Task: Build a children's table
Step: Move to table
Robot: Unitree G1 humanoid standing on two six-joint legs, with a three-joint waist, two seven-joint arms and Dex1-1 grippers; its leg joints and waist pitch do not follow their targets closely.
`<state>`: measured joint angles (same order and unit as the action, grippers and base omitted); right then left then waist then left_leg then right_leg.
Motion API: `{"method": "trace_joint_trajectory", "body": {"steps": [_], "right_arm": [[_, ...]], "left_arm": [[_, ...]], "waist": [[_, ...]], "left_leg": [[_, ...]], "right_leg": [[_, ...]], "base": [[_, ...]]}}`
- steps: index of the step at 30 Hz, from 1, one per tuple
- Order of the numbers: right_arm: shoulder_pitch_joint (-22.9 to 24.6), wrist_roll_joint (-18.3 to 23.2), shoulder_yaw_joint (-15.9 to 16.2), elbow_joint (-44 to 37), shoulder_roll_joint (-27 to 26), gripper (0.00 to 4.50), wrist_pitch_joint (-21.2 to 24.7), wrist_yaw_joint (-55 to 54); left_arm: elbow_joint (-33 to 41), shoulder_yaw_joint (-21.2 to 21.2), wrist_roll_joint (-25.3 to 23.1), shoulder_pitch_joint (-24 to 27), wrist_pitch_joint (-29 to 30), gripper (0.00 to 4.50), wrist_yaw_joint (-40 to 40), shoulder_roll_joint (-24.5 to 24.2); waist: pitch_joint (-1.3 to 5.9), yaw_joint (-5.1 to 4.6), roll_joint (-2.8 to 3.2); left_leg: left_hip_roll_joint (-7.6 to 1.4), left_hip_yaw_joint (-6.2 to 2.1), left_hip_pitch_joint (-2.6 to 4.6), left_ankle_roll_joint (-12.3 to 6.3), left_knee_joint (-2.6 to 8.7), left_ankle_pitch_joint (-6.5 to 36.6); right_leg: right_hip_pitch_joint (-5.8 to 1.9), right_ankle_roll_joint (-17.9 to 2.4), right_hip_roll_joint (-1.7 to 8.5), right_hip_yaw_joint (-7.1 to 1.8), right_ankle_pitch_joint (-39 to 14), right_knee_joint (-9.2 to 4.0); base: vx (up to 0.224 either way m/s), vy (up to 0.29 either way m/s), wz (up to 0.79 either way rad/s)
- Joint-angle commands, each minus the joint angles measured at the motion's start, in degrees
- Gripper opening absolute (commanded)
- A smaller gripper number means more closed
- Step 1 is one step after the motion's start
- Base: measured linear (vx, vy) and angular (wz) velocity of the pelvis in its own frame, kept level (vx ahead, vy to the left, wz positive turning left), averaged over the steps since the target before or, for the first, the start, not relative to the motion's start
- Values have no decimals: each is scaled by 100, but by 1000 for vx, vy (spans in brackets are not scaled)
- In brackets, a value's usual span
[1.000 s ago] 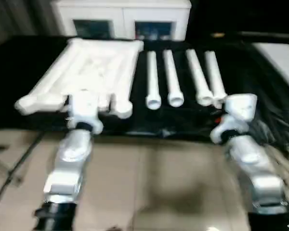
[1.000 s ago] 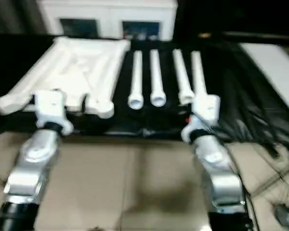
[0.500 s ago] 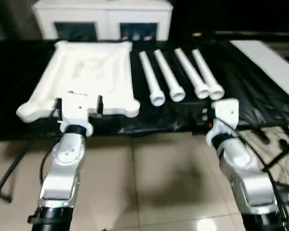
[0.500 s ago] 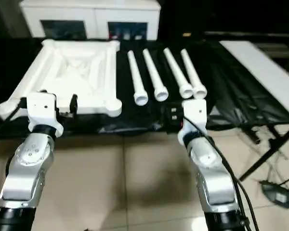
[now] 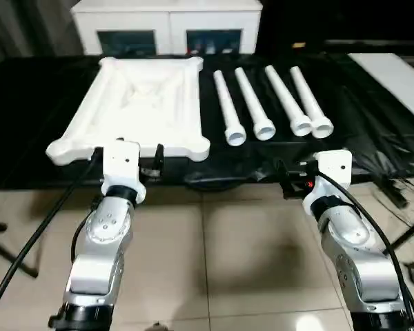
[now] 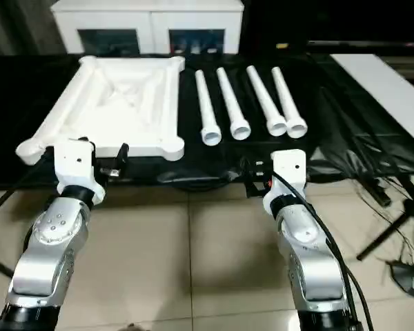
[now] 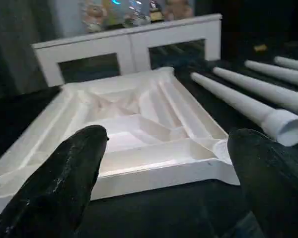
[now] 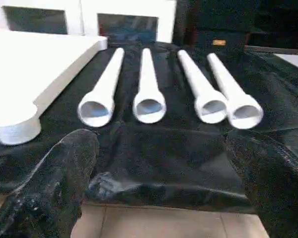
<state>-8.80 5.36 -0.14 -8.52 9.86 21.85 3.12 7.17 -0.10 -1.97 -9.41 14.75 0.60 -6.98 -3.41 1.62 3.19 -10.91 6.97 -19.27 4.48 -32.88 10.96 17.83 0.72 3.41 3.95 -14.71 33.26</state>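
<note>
My left pincer [image 7: 164, 163] gapes wide below the tabletop [image 5: 141, 103] (ribs up). My right pincer [image 8: 164, 173], equally wide, faces four legs [image 5: 262, 103] right of centre

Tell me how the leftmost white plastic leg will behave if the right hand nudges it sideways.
The leftmost long round tapered white plastic leg lies flat, so it will probably roll, curving because it tapers. Its open hollow end suggests it is light. The wrinkled black cloth beneath may slow it, and the upturned white ribbed tabletop beside it would likely stop it.
</note>
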Motion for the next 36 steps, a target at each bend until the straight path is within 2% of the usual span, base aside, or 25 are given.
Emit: {"method": "trace_joint_trajectory", "body": {"steps": [1,5,10,11,13,15,16,17,18,19,20,21,22,23,25,26,27,28,29,31,32,33,34,35,36], "right_arm": [[-14,38,-106,-97,27,450,-5,34],[-10,67,-206,-45,48,450,33,15],[-62,51,-262,10,122,450,-23,111],[-74,21,-274,22,138,450,-31,94],[-93,-7,-310,48,134,450,-37,59],[-106,12,-334,66,112,450,-25,70],[-110,-1,-332,70,106,450,-31,64],[-105,0,-335,66,98,450,-31,63],[-96,4,-341,58,82,450,-29,63],[-81,-41,-315,44,93,450,-56,69],[-66,-62,-296,27,86,450,-59,69],[-47,-104,-262,7,103,450,-80,75],[-36,-137,-235,-6,110,450,-93,66],[-30,-150,-226,-12,114,450,-97,61],[11,-168,-204,-51,134,450,-88,81],[54,-146,-214,-86,133,450,-58,117],[54,-146,-214,-86,133,450,-58,117],[70,-156,-205,-100,147,450,-55,131],[78,-179,-193,-106,157,450,-62,125],[106,-204,-206,-105,171,450,-94,136],[109,-217,-213,-101,161,450,-103,145],[109,-222,-209,-101,153,450,-95,147],[108,-226,-204,-100,148,450,-90,144],[109,-195,-224,-111,113,450,-59,132],[99,-150,-233,-113,92,450,-18,144]], "left_arm": [[-107,-116,-50,7,-33,439,82,-17],[-116,-107,-49,9,-49,439,53,32],[-114,-113,-47,54,-88,439,50,58],[-100,-118,-43,66,-86,439,56,56],[-99,-122,-43,72,-91,439,57,55],[-96,-117,-48,88,-94,439,61,59],[-103,-114,-49,89,-95,439,69,55],[-104,-116,-50,90,-97,439,73,53],[-105,-119,-52,91,-99,439,80,49],[-106,-116,-51,89,-100,439,83,46],[-109,-109,-44,87,-102,439,96,34],[-113,-102,-39,83,-101,439,106,24],[-120,-92,-31,79,-102,439,119,11],[-123,-89,-28,77,-102,439,124,7],[-139,-90,-23,70,-96,439,146,-3],[-157,-91,-24,66,-95,439,171,-8],[-157,-91,-24,66,-95,439,171,-8],[-166,-95,-22,60,-93,439,182,-11],[-181,-102,-26,46,-95,439,200,-18],[-173,-147,-44,28,-85,439,207,-15],[-173,-163,-36,5,-86,439,218,-29],[-177,-167,-31,2,-90,439,223,-39],[-183,-163,-28,-1,-93,439,229,-45],[-181,-156,-26,10,-100,439,237,-55],[-152,-149,-29,47,-103,439,237,-56]], "waist": [[194,-148,11],[363,-152,-84],[484,-168,-70],[504,-148,-76],[542,-92,-64],[570,-129,-46],[586,-255,-5],[593,-422,-87],[563,-418,-137],[480,-202,-366],[465,8,-549],[345,197,-455],[306,219,-374],[325,167,-337],[345,183,15],[219,-206,395],[353,-291,524],[557,-410,316],[500,-476,311],[450,-526,191],[322,-419,-163],[115,-206,-290],[251,-240,-317],[305,-296,-227],[250,-180,-365]], "left_leg": [[-79,-104,253,22,538,4151],[65,94,-32,-456,459,2176],[81,58,138,-1275,347,651],[153,45,102,-1553,277,187],[200,-1,221,-1983,191,-358],[102,-216,508,-2551,118,-1117],[-198,-547,998,-3012,58,-1579],[-597,-978,1299,-3569,105,-2001],[-613,-1055,1235,-3656,130,-2071],[357,-472,330,-2806,-284,-1374],[908,-173,-516,-2469,-757,-168],[722,-190,-738,-1658,-1164,748],[571,-255,-754,-850,-1097,417],[550,-203,-711,-719,-748,-186],[313,-247,-445,-931,-262,-344],[-16,-1059,-123,-1802,472,1219],[41,-1355,226,-2413,454,1718],[-62,-1779,611,-3420,285,1781],[92,-1914,578,-3670,251,929],[282,-2013,410,-3434,378,601],[879,-1747,-187,-2186,369,1246],[1023,-1361,-629,-1833,91,1774],[786,-691,-703,-1594,-1198,1410],[672,-654,-566,-1004,-1193,989],[745,-423,-883,-893,-1054,453]], "right_leg": [[-41,-265,190,-6,-2902,-590],[-427,-772,265,-244,-2003,-611],[-482,-1176,98,-209,-242,-395],[-564,-1141,59,-207,185,-342],[-546,-993,-20,-202,658,-237],[-349,-681,-114,-129,910,-7],[221,-419,-29,-72,417,273],[712,36,214,-137,-492,602],[765,190,333,-238,-637,662],[-122,304,418,-590,147,154],[-919,602,486,-998,681,-69],[-909,191,921,-1417,2100,-269],[-876,-266,786,-1109,2350,-227],[-865,-342,450,-686,1714,-289],[-735,-317,374,-506,332,-502],[-565,-61,-253,241,-1134,232],[-305,-34,-400,216,-1502,651],[107,88,-314,-3,-1484,942],[286,264,-265,-152,-1265,1007],[279,331,-222,-329,-918,1027],[-134,382,256,-964,-475,110],[-305,550,682,-1118,-1451,-387],[-637,955,1467,-1147,-2240,-790],[-526,644,1113,-1302,-2637,-663],[-937,-205,634,-1071,-2205,-544]], "base": [[121,98,-31],[89,37,-8],[144,4,8],[185,-4,6],[164,-8,10],[147,-20,14],[117,-49,-2],[117,-49,-2],[57,-111,-34],[-1,-74,-24],[63,-79,-10],[124,7,28],[178,-9,15],[113,-3,1],[129,6,-5],[138,32,-6],[167,55,3],[152,12,43],[152,12,43],[84,-23,43],[71,-31,44],[78,-75,60],[99,-64,31],[99,-64,31],[141,-41,-3]]}}
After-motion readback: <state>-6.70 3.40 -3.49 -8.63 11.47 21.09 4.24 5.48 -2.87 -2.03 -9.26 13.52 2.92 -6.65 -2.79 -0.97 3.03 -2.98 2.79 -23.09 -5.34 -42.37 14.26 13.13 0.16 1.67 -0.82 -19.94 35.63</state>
